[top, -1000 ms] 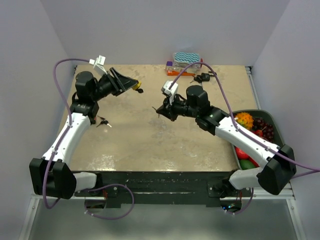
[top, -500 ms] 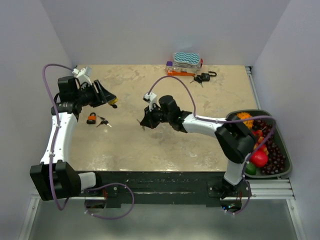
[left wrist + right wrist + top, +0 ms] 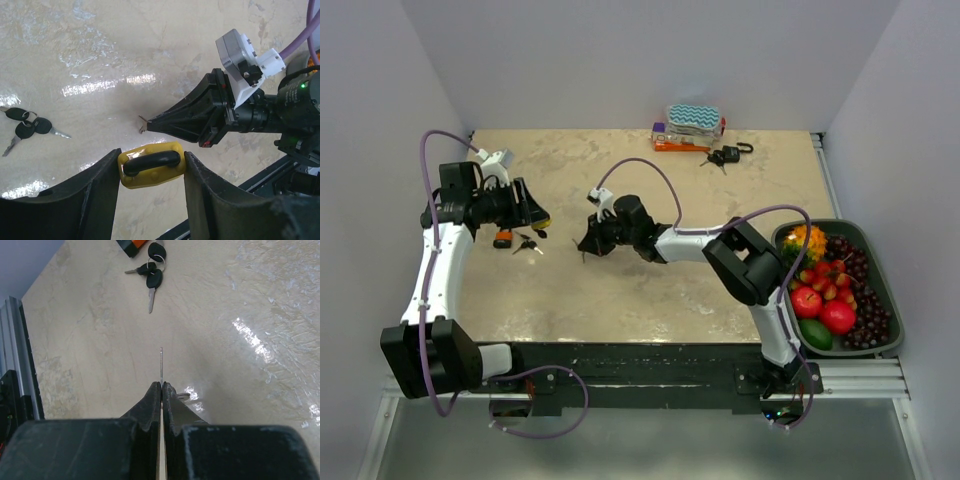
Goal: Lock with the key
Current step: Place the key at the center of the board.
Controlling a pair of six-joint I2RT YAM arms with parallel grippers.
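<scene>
My left gripper [image 3: 533, 216] is shut on a yellow padlock [image 3: 150, 165] with a black shackle, held above the table at the left; its fingers [image 3: 102, 185] press on both ends of the lock. My right gripper [image 3: 588, 243] is shut on a small silver key [image 3: 161, 362] whose thin blade sticks out past the tips. In the left wrist view the right gripper [image 3: 157, 121] points past the padlock from a short way off, with the key tip [image 3: 142, 125] apart from the lock.
An orange padlock [image 3: 502, 239] and a bunch of black-headed keys [image 3: 527, 244] lie on the table under the left gripper. A black padlock with keys [image 3: 728, 154] and a teal-patterned box [image 3: 695, 118] sit at the back. A fruit tray [image 3: 876, 262] stands at the right edge.
The left gripper has swung down and to the left with the yellow padlock. The right arm has reached left across the table, bringing the key close to the padlock.
</scene>
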